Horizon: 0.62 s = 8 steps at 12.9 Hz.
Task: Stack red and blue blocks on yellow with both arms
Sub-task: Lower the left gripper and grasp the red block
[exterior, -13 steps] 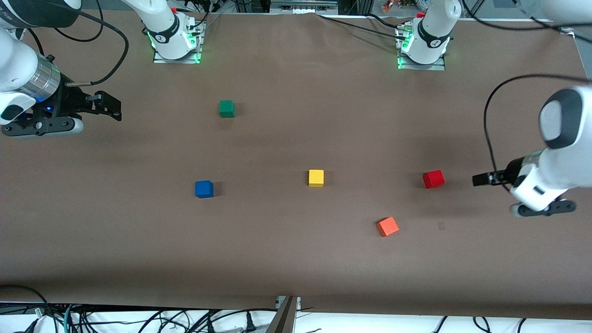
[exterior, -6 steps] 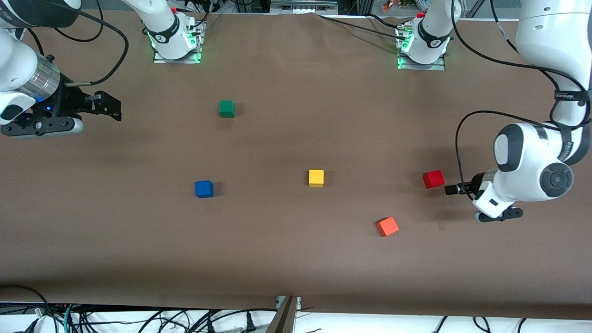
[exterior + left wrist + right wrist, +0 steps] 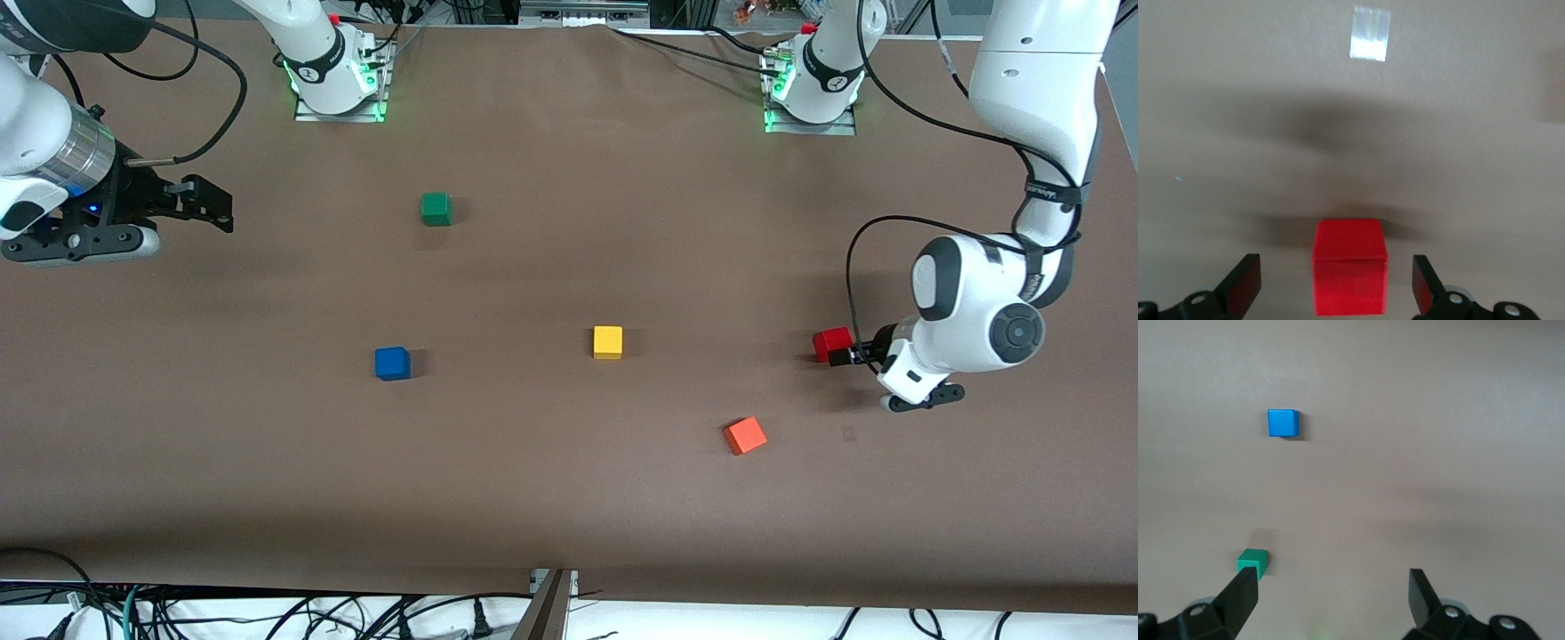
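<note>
**Left fingers coming down above the red cube**

My left gripper point(image 3: 1337, 287) is low at the red cube point(image 3: 831, 343), fingers spread, the cube still below them, not pinched. My right gripper point(image 3: 191, 203) waits over the worktop point(image 3: 569, 498) at its own end, fingers spread. The blue cube point(image 3: 392, 363) and yellow cube point(image 3: 607, 341) sit well apart.

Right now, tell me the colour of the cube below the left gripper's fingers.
Red cube; it shows best in the left wrist view, below the open left gripper's fingers.
</note>
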Tool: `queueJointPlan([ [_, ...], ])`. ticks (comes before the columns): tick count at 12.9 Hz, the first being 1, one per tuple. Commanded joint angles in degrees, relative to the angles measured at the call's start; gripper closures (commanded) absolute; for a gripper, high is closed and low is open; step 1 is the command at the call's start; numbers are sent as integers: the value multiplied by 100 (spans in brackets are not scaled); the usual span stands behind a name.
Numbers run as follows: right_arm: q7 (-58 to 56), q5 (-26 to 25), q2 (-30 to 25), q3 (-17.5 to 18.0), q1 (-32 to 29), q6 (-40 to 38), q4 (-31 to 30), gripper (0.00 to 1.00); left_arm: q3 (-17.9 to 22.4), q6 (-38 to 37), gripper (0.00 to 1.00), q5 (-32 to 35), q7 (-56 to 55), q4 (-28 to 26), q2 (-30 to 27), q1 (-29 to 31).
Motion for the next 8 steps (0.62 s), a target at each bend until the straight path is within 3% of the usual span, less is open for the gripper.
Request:
queueJointPlan([
  [1,-44,1,40,11,-36,-14,118,0,-73,332,0,-134,-224,-482,-242,-57],
  [3,-44,-7,40,2,-36,-14,118,0,-73,666,0,-134,-233,-763,-260,-57],
  [4,-44,-7,40,11,-36,-23,118,0,-73,702,7,-125,-233,-799,-268,-57],
  [5,-44,-7,40,2,-36,-14,118,0,-73,703,37,-125,-224,-834,-303,-66],
  [7,-44,-7,49,11,-36,-23,118,0,-82,668,87,-99,-224,-852,-347,-101],
  [8,-44,-7,41,2,-36,-23,118,0,-74,650,100,-99,-224,-844,-382,-153],
])
